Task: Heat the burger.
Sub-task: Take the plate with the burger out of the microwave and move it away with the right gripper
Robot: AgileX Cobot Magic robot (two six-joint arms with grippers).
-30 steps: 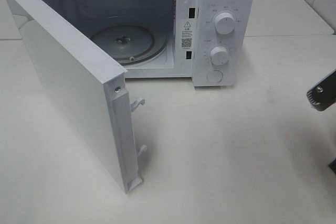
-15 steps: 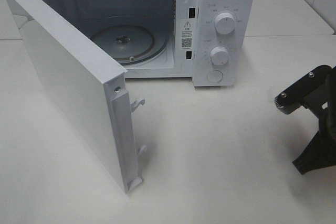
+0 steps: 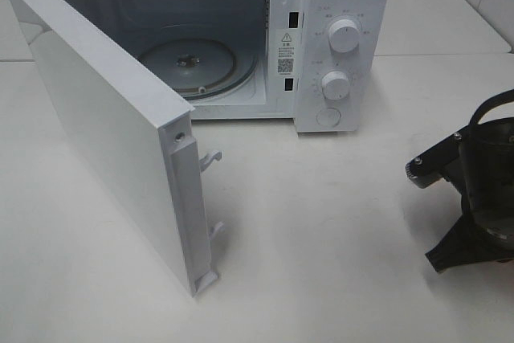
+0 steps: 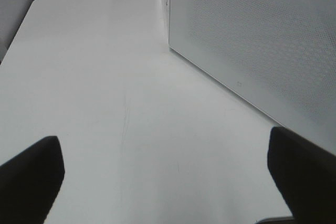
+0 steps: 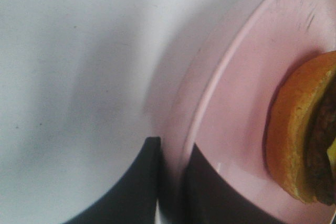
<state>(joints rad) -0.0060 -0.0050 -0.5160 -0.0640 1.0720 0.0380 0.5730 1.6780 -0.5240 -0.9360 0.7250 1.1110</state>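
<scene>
The burger [image 5: 296,140], a golden-brown bun over a dark patty, lies on a pink round plate [image 5: 236,93] in the right wrist view. My right gripper [image 5: 170,182] is shut on the plate's rim, one dark finger [image 5: 131,192] on each side. In the high view only the black right arm [image 3: 478,190] and a sliver of the plate show at the right edge; the burger is out of that view. The white microwave [image 3: 341,6] stands at the back with its door [image 3: 104,134] swung wide open and its glass turntable [image 3: 189,66] bare. My left gripper [image 4: 167,182] is open and empty beside the door.
The open door juts far forward over the left half of the white table [image 3: 337,238]. The door's dotted outer face [image 4: 262,40] is close beside the left gripper. Two knobs [image 3: 344,35] and a button sit on the microwave's right panel.
The right arm has moved left, from the right edge further into the high view. The microwave and its door have not moved.
</scene>
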